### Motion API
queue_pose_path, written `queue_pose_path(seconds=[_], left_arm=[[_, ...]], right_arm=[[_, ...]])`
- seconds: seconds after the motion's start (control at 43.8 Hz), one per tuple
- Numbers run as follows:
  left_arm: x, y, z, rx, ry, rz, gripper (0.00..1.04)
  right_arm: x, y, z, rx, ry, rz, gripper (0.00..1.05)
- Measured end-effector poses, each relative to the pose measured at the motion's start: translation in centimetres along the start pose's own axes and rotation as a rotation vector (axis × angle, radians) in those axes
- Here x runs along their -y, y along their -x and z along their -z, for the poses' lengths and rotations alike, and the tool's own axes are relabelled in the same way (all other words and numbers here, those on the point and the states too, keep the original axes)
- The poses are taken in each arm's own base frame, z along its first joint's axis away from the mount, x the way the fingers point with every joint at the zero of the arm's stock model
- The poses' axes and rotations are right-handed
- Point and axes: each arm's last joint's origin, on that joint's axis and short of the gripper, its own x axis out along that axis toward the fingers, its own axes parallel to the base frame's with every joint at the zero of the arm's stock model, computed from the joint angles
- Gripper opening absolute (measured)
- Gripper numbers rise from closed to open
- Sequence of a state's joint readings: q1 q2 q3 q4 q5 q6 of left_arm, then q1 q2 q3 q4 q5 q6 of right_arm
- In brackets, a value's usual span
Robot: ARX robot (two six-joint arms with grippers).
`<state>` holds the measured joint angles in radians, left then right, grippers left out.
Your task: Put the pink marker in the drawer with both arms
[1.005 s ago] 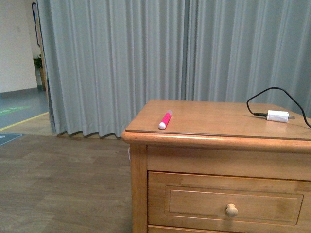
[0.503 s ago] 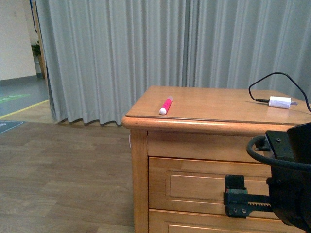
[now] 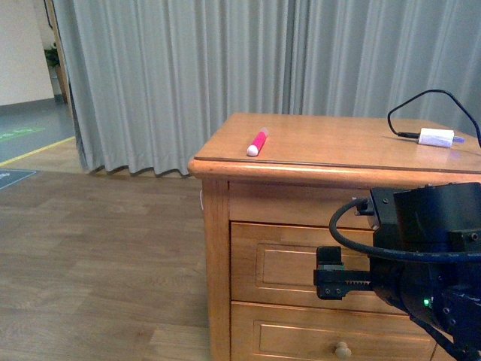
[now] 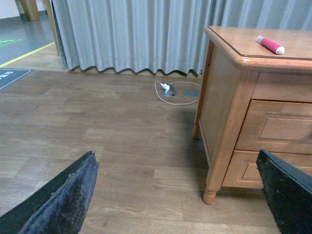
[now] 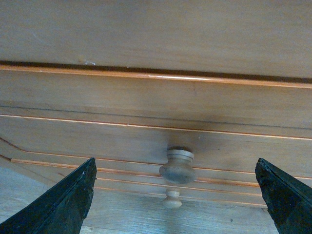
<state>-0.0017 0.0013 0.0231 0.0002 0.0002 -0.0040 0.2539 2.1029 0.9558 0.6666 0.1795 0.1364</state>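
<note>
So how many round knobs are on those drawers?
2. One small round wooden knob sits on the upper light-brown wooden drawer; the other knob is on the lower drawer. Further drawers below may be out of view.

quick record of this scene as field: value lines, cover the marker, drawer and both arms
marker: short bright pink marker with a white cap, lying on the wooden cabinet top near its left edge
drawer: top light-brown wooden drawer, shut
right end effector: open, lined up with the round wooden knob, not gripping it
left end effector: open, empty, apart from the cabinet
other: white charger plug with black cable on the top's right side
</note>
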Motion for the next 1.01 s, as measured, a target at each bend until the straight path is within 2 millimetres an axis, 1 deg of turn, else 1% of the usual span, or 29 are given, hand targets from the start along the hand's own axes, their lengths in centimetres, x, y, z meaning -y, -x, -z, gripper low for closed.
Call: queue_pose_path(seconds=[0.206,0.503,0.662,0.754,0.799,0.845,0.914,0.959,0.982,1.005], left_arm=[[0.0,0.0,0.0,0.0,0.0,0.0,0.99],[0.0,0.0,0.0,0.0,0.0,0.0,0.99],[0.0,0.0,0.0,0.0,0.0,0.0,0.99],[0.0,0.0,0.0,0.0,0.0,0.0,0.99],[0.0,0.0,0.0,0.0,0.0,0.0,0.99],[0.0,0.0,0.0,0.0,0.0,0.0,0.99],[0.0,0.0,0.0,0.0,0.0,0.0,0.99],[0.0,0.0,0.0,0.0,0.0,0.0,0.99],[0.0,0.0,0.0,0.0,0.0,0.0,0.99],[0.0,0.0,0.0,0.0,0.0,0.0,0.99]], right_arm=[[-0.2,-1.9,0.8,-0.008,0.011,0.008,0.96],[-0.1,-2.6,1.4,-0.004,0.019,0.042,0.96],[0.3,-2.9,1.8,-0.016,0.015,0.055,0.96],[0.5,-3.0,1.7,-0.011,0.01,0.067,0.8],[0.7,-3.0,1.7,-0.008,0.006,0.074,0.69],[0.7,-3.0,1.7,-0.008,0.004,0.075,0.65],[0.8,-3.0,1.6,-0.008,0.001,0.075,0.54],[0.8,-3.0,1.7,-0.016,0.003,0.069,0.43],[0.8,-3.0,1.7,-0.02,0.004,0.069,0.4],[0.8,-3.0,1.7,-0.024,0.005,0.068,0.35]])
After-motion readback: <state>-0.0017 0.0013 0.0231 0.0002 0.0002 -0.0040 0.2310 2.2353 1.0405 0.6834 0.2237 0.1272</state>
